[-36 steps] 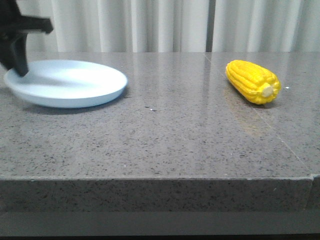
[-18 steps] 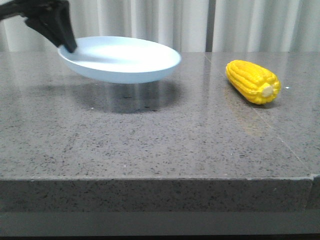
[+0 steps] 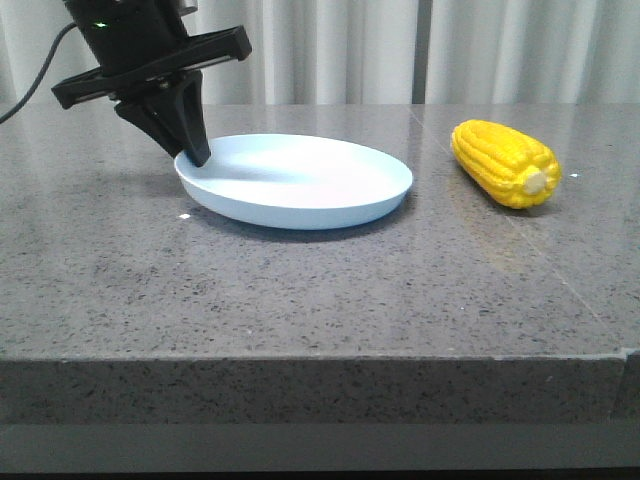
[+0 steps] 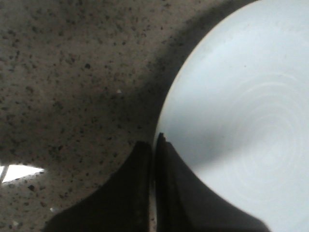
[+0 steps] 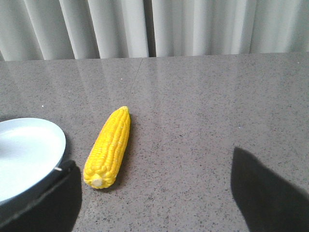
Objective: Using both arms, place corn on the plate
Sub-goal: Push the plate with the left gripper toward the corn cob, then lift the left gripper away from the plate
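Pale pleated curtains (image 3: 330,50) hang behind our speckled grey stone table (image 3: 320,280), whose front edge runs across the bottom of the front view. Our left gripper (image 3: 193,152) reaches down with its two black fingers (image 4: 145,193) pressed close together, clenched on the near-left rim of the pale blue-white plate (image 3: 300,185); the left wrist view shows that rim pinched in the thin slit between them. We see the plate at the table's middle left, its right side down on the stone, while the gripped side looks slightly raised, though we cannot tell for certain. The bright yellow corn cob (image 3: 503,162) lies on the table to the right of the plate, near it but not touching, with its pale cut end turned toward us. From our right wrist camera the corn sits ahead, just beside the plate's edge, and our right gripper (image 5: 159,203) is spread wide, its dark fingers apart and holding nothing.
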{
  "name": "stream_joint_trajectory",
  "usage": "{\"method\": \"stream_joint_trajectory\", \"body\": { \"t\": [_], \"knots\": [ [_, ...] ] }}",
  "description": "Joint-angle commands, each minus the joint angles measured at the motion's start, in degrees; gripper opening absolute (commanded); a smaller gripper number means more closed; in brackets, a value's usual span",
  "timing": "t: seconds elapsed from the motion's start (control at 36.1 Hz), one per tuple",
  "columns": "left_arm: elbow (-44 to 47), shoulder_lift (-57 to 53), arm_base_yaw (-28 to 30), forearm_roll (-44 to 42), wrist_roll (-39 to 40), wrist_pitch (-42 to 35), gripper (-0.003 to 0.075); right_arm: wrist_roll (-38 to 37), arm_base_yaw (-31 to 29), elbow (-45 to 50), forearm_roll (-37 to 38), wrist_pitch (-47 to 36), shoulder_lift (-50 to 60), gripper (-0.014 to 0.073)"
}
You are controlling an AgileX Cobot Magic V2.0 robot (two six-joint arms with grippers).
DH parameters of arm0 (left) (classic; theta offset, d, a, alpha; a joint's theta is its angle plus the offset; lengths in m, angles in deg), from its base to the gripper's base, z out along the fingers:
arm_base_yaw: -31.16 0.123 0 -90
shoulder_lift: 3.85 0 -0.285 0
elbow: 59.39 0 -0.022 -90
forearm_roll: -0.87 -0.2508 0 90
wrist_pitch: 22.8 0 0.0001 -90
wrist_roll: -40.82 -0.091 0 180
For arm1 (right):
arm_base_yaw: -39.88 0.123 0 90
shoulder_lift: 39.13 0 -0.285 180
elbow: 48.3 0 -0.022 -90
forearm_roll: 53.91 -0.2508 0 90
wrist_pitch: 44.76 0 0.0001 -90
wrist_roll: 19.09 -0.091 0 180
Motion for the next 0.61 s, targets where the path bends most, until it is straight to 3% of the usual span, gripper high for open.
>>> {"method": "stream_joint_trajectory", "body": {
  "t": [0.0,0.14,0.3,0.44,0.58],
  "knots": [
    [-2.1,-3.2,-0.4,1.5,-0.2,-1.7,0.0160,0.6,-0.3,-2.0,0.1,-5.0,-0.7,0.0647],
    [-3.2,-3.7,-0.4,0.1,-0.2,-1.7,0.0328,0.6,-0.3,-2.0,0.1,-5.0,-0.7,0.0647],
    [-3.7,-7.6,-0.3,-7.1,0.2,-2.1,0.0351,0.6,-0.3,-2.0,0.1,-5.0,-0.7,0.0647],
    [-3.7,-11.4,0.1,-14.6,2.4,-1.3,0.0280,0.6,-0.3,-2.0,0.1,-5.0,-0.7,0.0647],
    [-2.0,-15.6,2.1,-19.0,4.9,-1.5,0.0075,0.6,-0.3,-2.0,0.1,-5.0,-0.7,0.0647]
  ]
}}
